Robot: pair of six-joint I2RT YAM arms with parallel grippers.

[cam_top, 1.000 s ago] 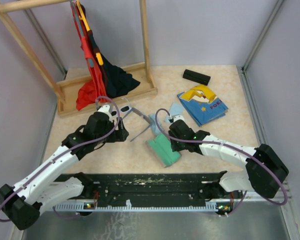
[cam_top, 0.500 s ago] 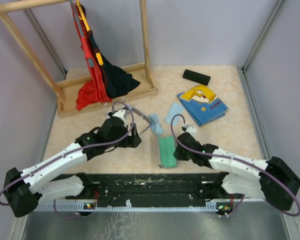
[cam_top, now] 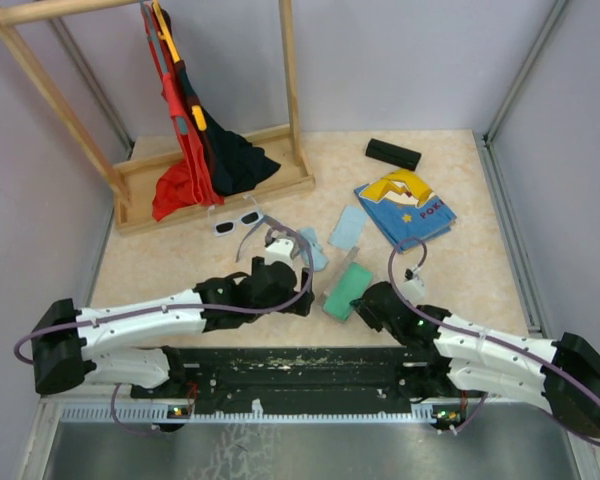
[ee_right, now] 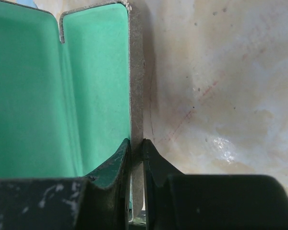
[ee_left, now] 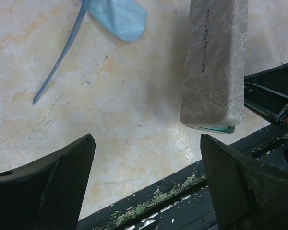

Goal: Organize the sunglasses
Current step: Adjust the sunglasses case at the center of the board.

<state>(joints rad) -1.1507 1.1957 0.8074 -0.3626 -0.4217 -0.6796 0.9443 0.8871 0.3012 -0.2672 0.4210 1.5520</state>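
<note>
The white-framed sunglasses (cam_top: 237,221) lie on the table near the wooden rack base. The thin grey wire-framed sunglasses (cam_top: 268,233) lie just right of them, partly on a light-blue cloth (cam_top: 313,252); one long temple (ee_left: 57,62) shows in the left wrist view. An open grey case with green lining (cam_top: 346,289) lies near the front rail. My right gripper (cam_top: 366,304) is shut on the case's grey wall (ee_right: 137,96), with the green lining (ee_right: 62,96) to its left. My left gripper (cam_top: 302,296) is open and empty, left of the case (ee_left: 213,62), above the table's near edge.
A second light-blue cloth (cam_top: 348,227) lies behind the case. A blue and yellow folded cloth (cam_top: 405,208) and a black case (cam_top: 393,153) lie at the back right. A wooden rack (cam_top: 215,185) with hanging clothes stands back left. The black rail (cam_top: 300,365) runs along the near edge.
My right gripper has turned the case. My left arm has swung right and nearer, away from the sunglasses, which now lie uncovered.
</note>
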